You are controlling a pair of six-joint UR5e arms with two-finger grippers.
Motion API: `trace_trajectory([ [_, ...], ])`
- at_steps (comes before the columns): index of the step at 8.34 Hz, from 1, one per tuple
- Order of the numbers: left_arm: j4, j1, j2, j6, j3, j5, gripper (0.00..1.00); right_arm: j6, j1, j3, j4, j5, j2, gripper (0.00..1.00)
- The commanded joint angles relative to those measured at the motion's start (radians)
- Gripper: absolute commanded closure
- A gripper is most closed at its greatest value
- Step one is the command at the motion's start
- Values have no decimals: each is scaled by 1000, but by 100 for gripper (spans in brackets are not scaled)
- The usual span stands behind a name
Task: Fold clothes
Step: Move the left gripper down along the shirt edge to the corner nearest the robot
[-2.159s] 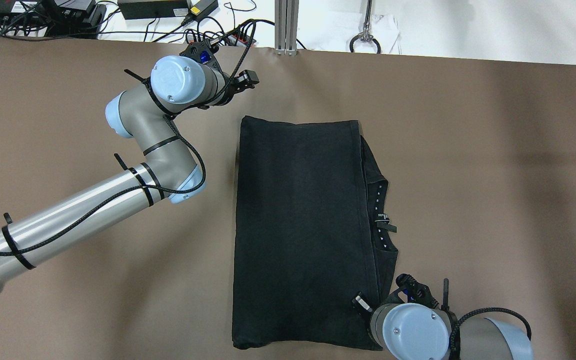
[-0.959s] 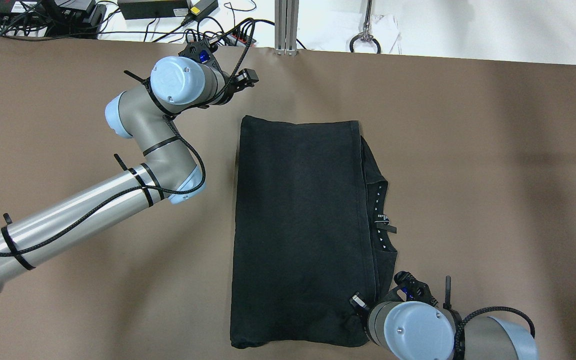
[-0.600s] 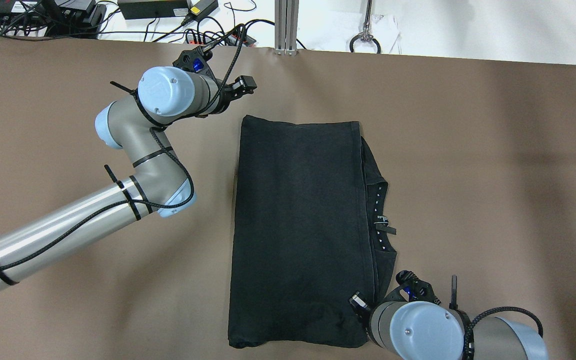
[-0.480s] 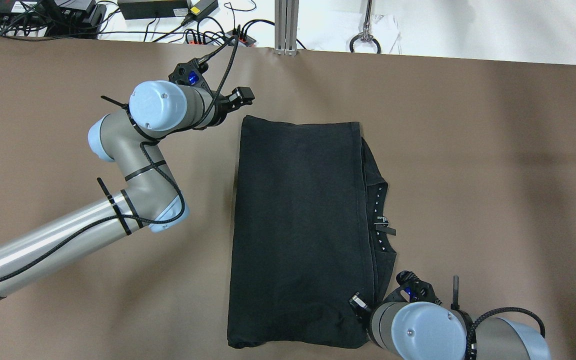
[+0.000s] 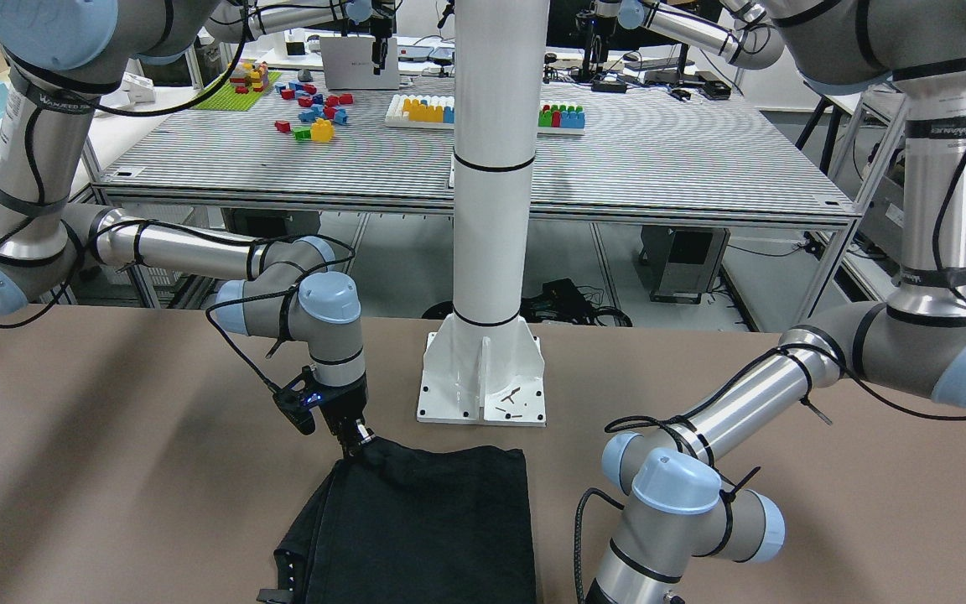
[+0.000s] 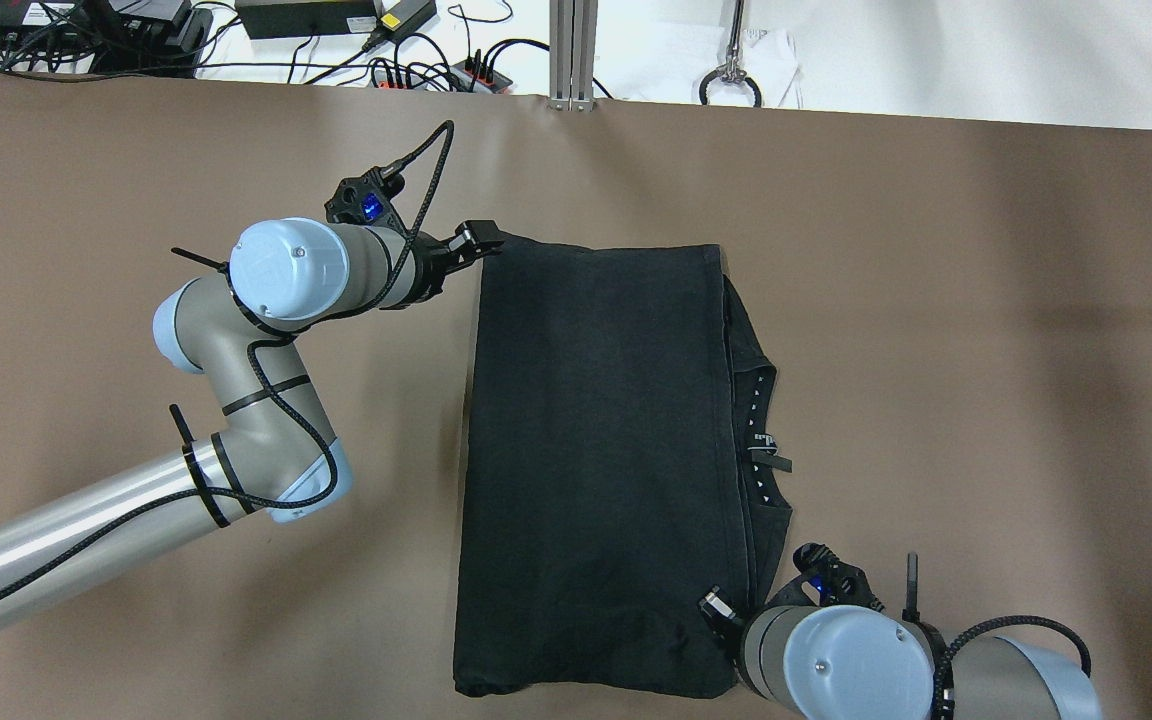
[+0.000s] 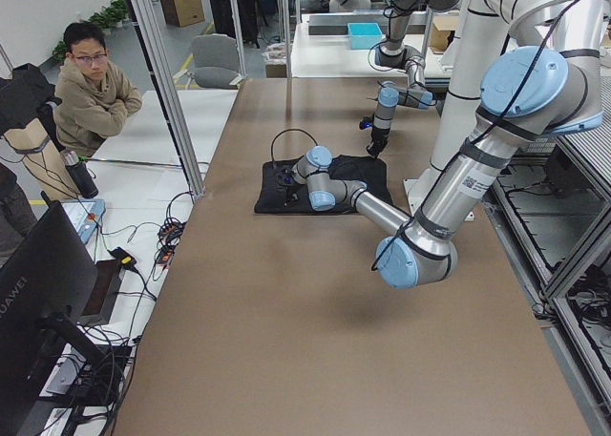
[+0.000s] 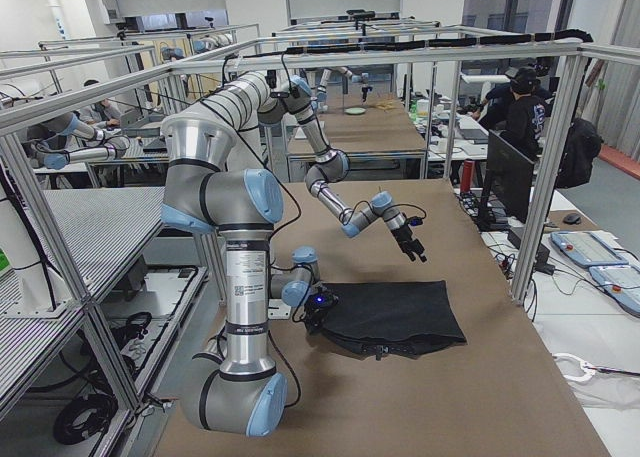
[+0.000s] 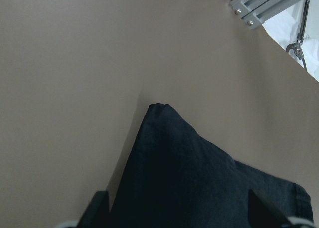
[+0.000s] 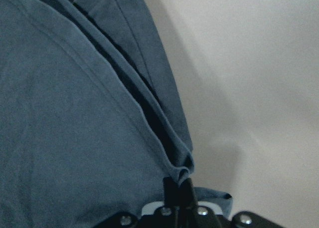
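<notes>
Jaws of the right gripper [image 10: 179, 182] are pressed together, pinching a bunched fold at the edge of the garment [image 6: 596, 450]. In the overhead view this grip sits at the garment's near right corner, close to the robot, with the right arm's pale blue wrist cap partly covering that corner. The left gripper [image 6: 476, 241] is at the opposite, far left corner. Its wrist camera shows its two fingers [image 9: 98, 208] spread wide, with dark cloth filling the space between them and the corner's tip pointing out ahead onto bare table [image 6: 936, 350]. Whether those fingers touch the cloth cannot be told. The garment is dark charcoal and lies flat near the middle of the brown table as a long rectangle, its long sides running away from the robot. A smooth folded layer lies on top. Along its right side, lower layers stick out a little, showing a curved neckline with a row of tiny white marks and a small label [image 6: 764, 440]. From the front view, the white pillar [image 5: 491, 210] stands on the table just behind the garment's robot-side edge, apart from it. A seated person [image 7: 91, 93] shows beyond the table in the left side view.
</notes>
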Motion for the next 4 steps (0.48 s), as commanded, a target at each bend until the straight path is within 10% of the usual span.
trace_trajectory([
  [1,1,11,9,-8,-9,3,0,-2,1,-4,1,0,-1,100],
  [4,-1,30,11,-22,-12,3,0,0,1,-1,1,0,-7,100],
])
